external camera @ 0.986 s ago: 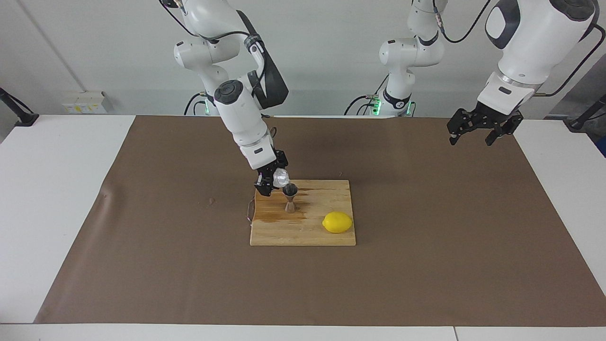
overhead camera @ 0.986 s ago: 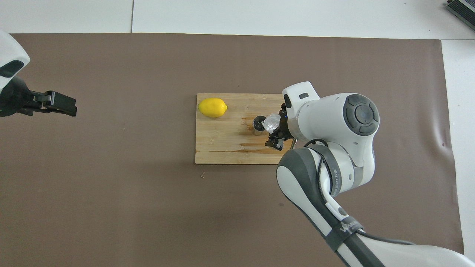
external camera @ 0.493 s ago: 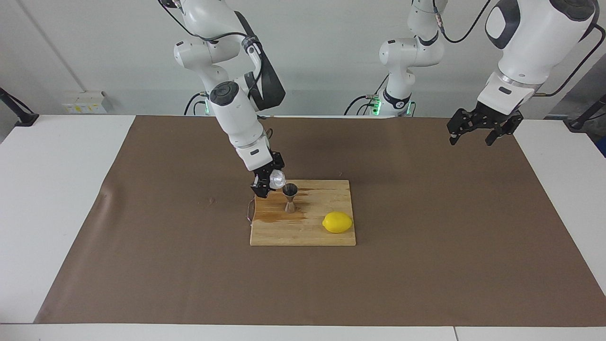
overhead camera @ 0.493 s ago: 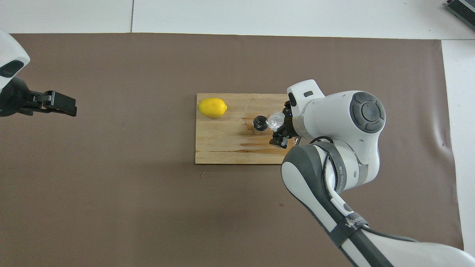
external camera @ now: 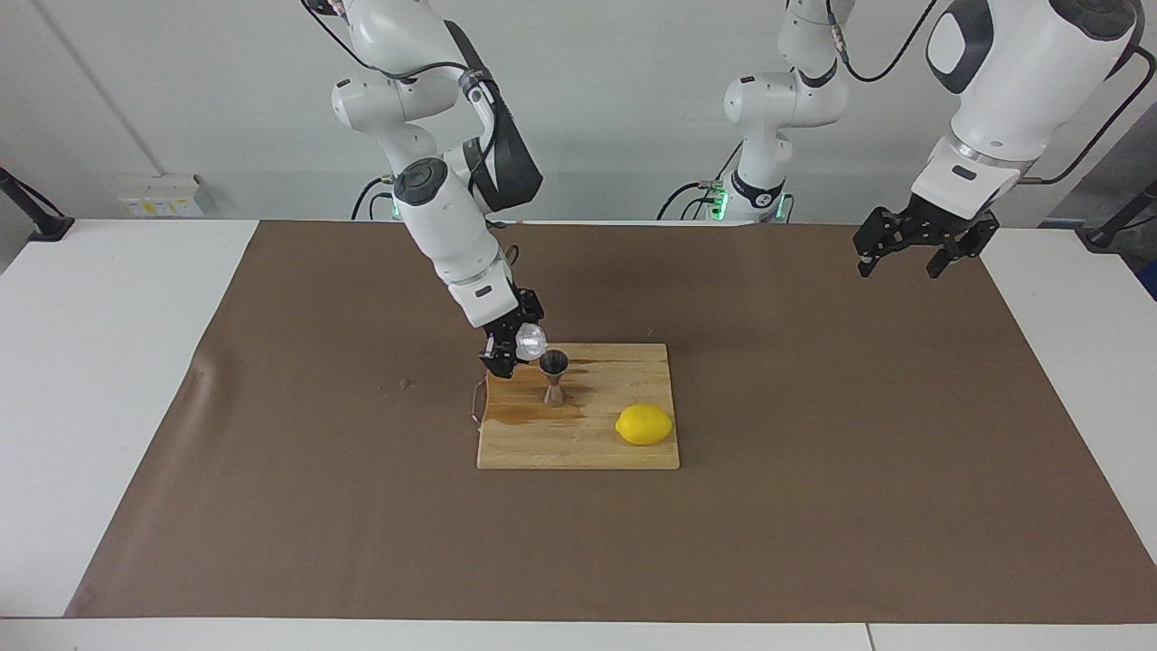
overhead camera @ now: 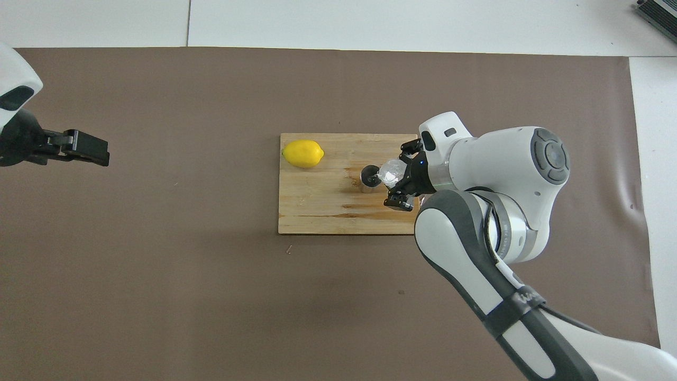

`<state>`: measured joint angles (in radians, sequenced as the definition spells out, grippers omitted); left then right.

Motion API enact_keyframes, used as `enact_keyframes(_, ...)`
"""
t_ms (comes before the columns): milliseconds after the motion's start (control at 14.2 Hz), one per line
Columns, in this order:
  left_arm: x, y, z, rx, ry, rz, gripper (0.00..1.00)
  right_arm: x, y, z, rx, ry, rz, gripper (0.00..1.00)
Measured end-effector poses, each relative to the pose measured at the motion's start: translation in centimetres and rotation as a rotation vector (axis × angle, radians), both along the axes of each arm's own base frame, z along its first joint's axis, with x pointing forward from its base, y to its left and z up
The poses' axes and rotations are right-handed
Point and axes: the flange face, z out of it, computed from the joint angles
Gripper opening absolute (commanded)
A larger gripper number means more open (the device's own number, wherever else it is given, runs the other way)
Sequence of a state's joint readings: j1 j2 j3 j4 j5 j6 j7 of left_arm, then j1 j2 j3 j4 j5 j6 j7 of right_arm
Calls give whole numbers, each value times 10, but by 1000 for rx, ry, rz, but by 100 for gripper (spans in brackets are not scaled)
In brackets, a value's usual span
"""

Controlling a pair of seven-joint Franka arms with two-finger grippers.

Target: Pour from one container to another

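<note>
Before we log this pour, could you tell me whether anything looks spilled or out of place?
Yes: the pale wooden cutting board has dark wet-looking stains around the small steel hourglass jigger and along its edge nearest the robots, suggesting spillage. The right gripper holds the small clear ribbed cup tilted beside the jigger's rim.

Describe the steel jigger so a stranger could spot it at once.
Find the wooden cutting board in the middle of the brown mat. The jigger stands upright on it, nearer the robots than the lemon. It is shiny metal, hourglass-shaped, unlike the clear cup tilted above it.
</note>
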<state>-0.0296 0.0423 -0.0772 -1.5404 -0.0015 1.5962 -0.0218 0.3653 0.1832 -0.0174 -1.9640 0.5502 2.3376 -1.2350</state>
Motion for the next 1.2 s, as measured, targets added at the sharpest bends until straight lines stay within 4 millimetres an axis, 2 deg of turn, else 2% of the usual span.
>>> enact_keyframes(423, 0, 0, 0, 0, 0, 0, 100, 6, -14, 1, 120, -56, 60, 23)
enact_keyframes(634, 0, 0, 0, 0, 0, 0, 100, 11, -30, 0, 152, -75, 68, 23)
enact_keyframes(775, 0, 0, 0, 0, 0, 0, 100, 15, -54, -2, 183, -69, 66, 23)
enact_keyframes(916, 0, 0, 0, 0, 0, 0, 100, 19, -90, -7, 231, -68, 79, 23)
enact_keyframes(1198, 0, 0, 0, 0, 0, 0, 100, 12, -160, -33, 316, -86, 119, 23)
